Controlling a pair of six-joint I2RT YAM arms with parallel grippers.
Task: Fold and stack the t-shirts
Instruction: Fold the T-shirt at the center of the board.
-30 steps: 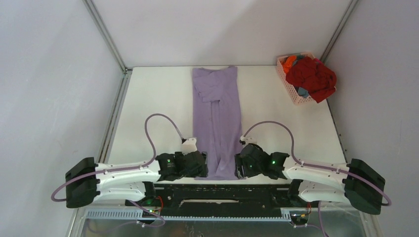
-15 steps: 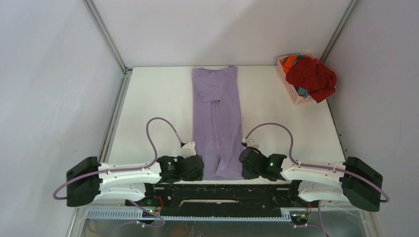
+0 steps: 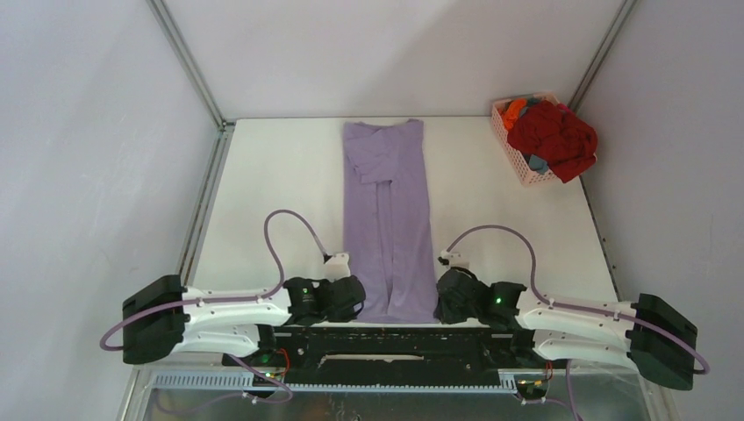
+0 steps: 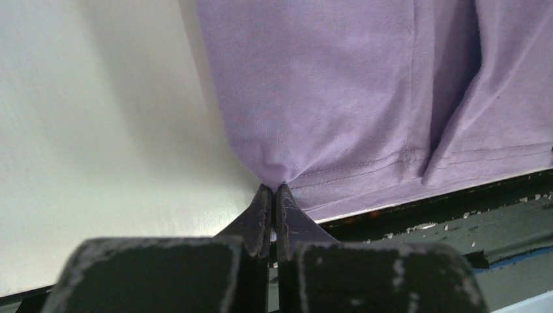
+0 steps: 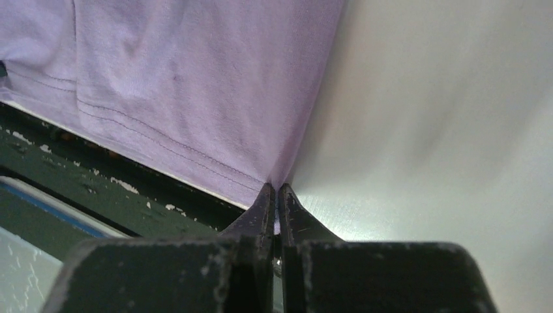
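A lavender t-shirt (image 3: 388, 210) lies folded lengthwise in a long strip down the middle of the white table (image 3: 272, 193), its hem at the near edge. My left gripper (image 3: 361, 298) is shut on the hem's left corner (image 4: 274, 176); cloth bunches into the closed fingertips (image 4: 264, 195). My right gripper (image 3: 439, 298) is shut on the hem's right corner (image 5: 277, 176), with fabric pinched between its fingertips (image 5: 287, 199). More t-shirts, dark red (image 3: 553, 132), orange (image 3: 514, 109) and grey-blue (image 3: 537, 163), are heaped in the basket.
A pink lattice basket (image 3: 513, 151) stands at the table's back right corner. The black mounting rail (image 3: 395, 338) runs along the near edge under the hem. White walls and metal frame posts close in the left, back and right.
Both grippers have closed from open onto the lavender shirt's near hem corners. Both arms have shifted slightly, the right one toward the right and nearer the table edge.
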